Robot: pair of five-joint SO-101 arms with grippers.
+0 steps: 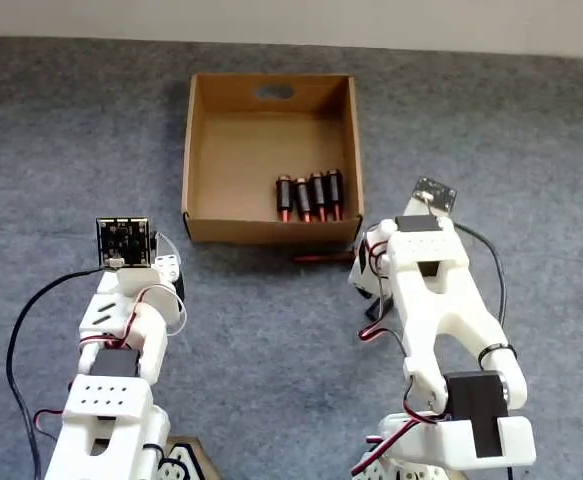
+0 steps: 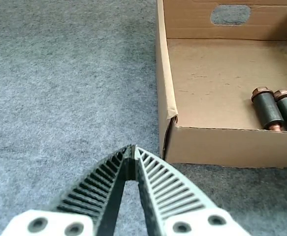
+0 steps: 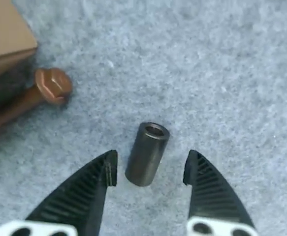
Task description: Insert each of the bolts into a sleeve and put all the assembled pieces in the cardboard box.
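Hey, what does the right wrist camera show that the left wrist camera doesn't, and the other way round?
Right wrist view, not the left: a loose sleeve lying between the fingers of the open right gripper, and a bare bolt by a corner of the cardboard box. Left wrist view, not the right: the shut left gripper, the assembled pieces on the box floor, and its handle cut-out. Both: an outer wall of the box and the grey carpet.

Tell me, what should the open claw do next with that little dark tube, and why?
Probably ease the right gripper down and close it on the sleeve. Its jaws are open on either side of the sleeve, which lies loose on the carpet, and a bare bolt lies nearby beside the cardboard box.
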